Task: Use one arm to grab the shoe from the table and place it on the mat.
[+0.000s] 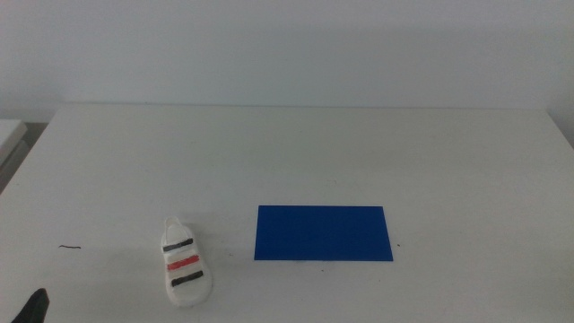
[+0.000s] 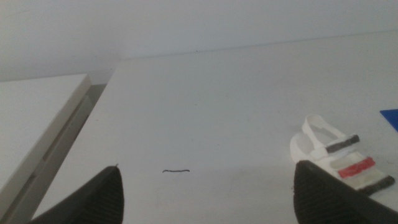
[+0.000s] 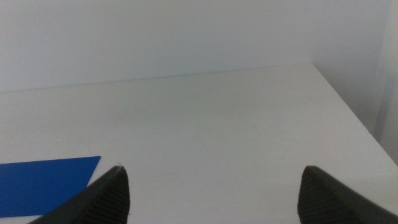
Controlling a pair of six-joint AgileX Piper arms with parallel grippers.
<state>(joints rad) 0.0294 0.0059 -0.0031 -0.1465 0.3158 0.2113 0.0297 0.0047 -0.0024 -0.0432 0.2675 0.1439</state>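
Sitting on the big white table (image 1: pixel 305 152), near the front and a bit to the left: the little white shoe (image 1: pixel 184 272), with three straps across the top, dark, red, dark. Lying flat just to the right of it, close but not touching: the dark blue mat (image 1: pixel 324 233), long side running left to right. Nothing on top of the mat. Lying on the table to the left of the shoe: a thin dark squiggle (image 1: pixel 70 247), small like a bit of thread. Peeking in at the bottom left corner of the middle view: the left gripper (image 1: pixel 32 309), only a dark tip showing there. From the left wrist view, left gripper (image 2: pixel 208 193) open wide, jaws far apart, holding nothing, with the shoe (image 2: pixel 339 157) close to one jaw and the squiggle (image 2: pixel 176 170) on the table between them. A tiny blue corner of the mat (image 2: pixel 390 116) at the edge there too. From the right wrist view, right gripper (image 3: pixel 211 193) also open wide and empty, low over bare table (image 3: pixel 211 118), with one end of the mat (image 3: pixel 46 178) off to the side. Not in the middle view at all: the right gripper.
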